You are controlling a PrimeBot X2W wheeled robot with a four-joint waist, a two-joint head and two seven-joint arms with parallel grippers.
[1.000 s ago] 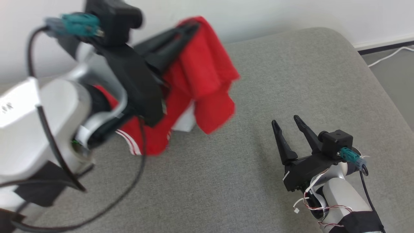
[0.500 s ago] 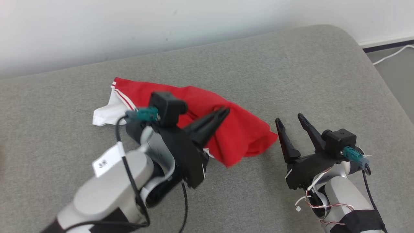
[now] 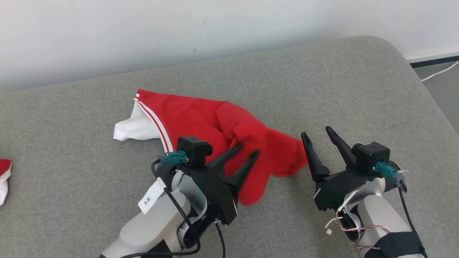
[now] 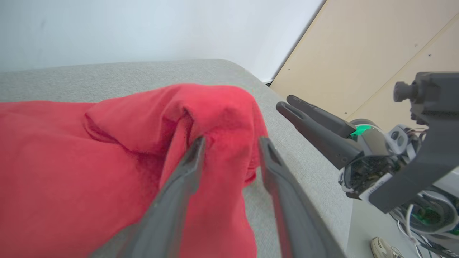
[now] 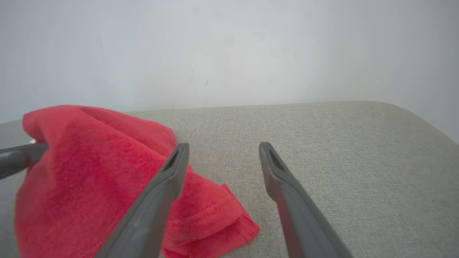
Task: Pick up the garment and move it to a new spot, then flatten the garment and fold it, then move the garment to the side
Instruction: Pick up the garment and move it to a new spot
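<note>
The red garment (image 3: pixel 193 118) lies on the grey cushion (image 3: pixel 322 82), a little toward 9 o'clock of the cushion's middle in the head view; its long axis runs from 10 o'clock to 4 o'clock. The 10 o'clock end is a hem with two white stripes (image 3: pixel 154 122), and a white inner layer (image 3: pixel 131 130) spills out there toward 9 o'clock; the 4 o'clock end is plain red, bunched and rounded. The cloth is not flat; a raised fold stands up near the 4 o'clock end, and the edge at 6 o'clock is blurred.

The left gripper (image 3: pixel 248 149) reaches in from 7 o'clock with its fingers pointing to 1 o'clock over that bunched end; its jaws are parted and clamp nothing, with the raised fold standing between and against the tips in the left wrist view. The right gripper (image 3: pixel 317 132) sits just beside the garment's 4 o'clock end, fingers pointing to 11 o'clock, spread wide and empty; whether its nearer finger touches the cloth I cannot tell.

A small red and white cloth (image 3: pixel 3 179) lies at the 9 o'clock edge of the head view, well apart from the garment.
</note>
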